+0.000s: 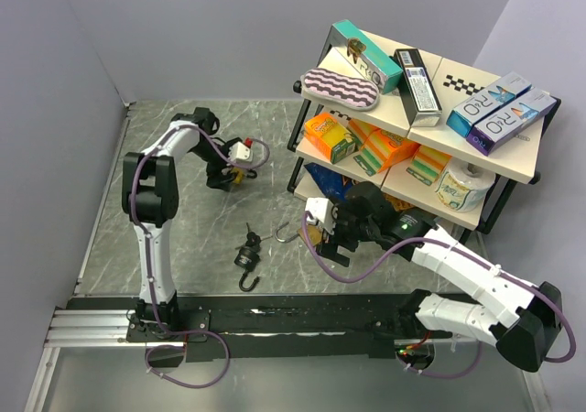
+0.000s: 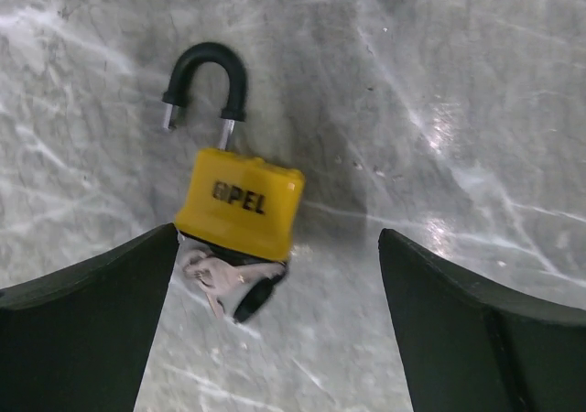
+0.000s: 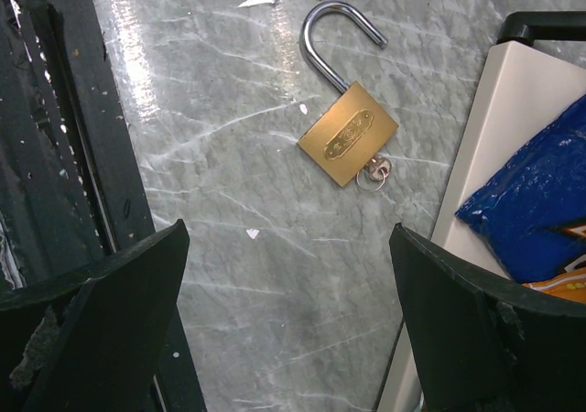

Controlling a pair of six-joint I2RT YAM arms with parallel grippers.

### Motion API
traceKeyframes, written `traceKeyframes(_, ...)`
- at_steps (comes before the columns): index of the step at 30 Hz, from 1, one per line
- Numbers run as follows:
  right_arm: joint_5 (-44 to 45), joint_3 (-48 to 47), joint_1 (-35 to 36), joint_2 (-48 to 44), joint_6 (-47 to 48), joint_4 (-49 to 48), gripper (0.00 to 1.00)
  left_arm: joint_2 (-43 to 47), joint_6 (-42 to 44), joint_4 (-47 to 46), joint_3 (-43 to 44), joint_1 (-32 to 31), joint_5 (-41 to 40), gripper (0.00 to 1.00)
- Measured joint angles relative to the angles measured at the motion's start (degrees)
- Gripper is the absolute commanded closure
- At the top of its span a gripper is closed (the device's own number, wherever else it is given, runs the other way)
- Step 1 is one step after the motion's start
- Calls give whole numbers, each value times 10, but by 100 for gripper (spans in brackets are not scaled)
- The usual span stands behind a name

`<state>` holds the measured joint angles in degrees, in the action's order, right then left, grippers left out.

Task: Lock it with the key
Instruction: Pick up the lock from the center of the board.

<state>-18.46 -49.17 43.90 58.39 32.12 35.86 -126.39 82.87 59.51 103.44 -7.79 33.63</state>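
Observation:
A yellow padlock [image 2: 240, 201] lies on the marble table with its black shackle [image 2: 206, 78] open and a black-headed key [image 2: 233, 284] in its base. My left gripper [image 2: 279, 240] is open just above it, the key end between the jaws; it shows in the top view [image 1: 229, 176]. A brass padlock [image 3: 348, 135] lies with its steel shackle [image 3: 330, 37] open and a key on a ring [image 3: 374, 172] in its base. My right gripper [image 3: 289, 231] is open and empty, hovering short of it, and shows in the top view [image 1: 331, 243].
A black padlock [image 1: 245, 258] with an open shackle and keys [image 1: 251, 236] lies between the arms. A shelf rack [image 1: 421, 110] of boxes stands at the right; its bottom board [image 3: 494, 156] and a blue bag [image 3: 540, 201] are beside the brass padlock. A black rail [image 3: 82, 156] runs along the near edge.

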Motion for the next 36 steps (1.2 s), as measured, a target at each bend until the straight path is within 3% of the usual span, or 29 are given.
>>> traceKeyframes(14,0,0,0,13,6,3,1,-33,48,-20,23,-15,-17,1)
traceKeyframes(17,0,0,0,18,6,3,1,-31,53,-33,10,-18,-15,5)
traceKeyframes(20,0,0,0,21,8,3,1,-20,64,-46,-8,-21,-16,14)
traceKeyframes(24,0,0,0,26,9,3,1,-15,75,-46,-18,-28,-19,40)
traceKeyframes(28,0,0,0,30,9,3,1,-4,72,-60,-37,-32,-20,56)
traceKeyframes(36,-9,-4,0,29,3,-10,1,97,-7,-111,-184,-8,35,99)
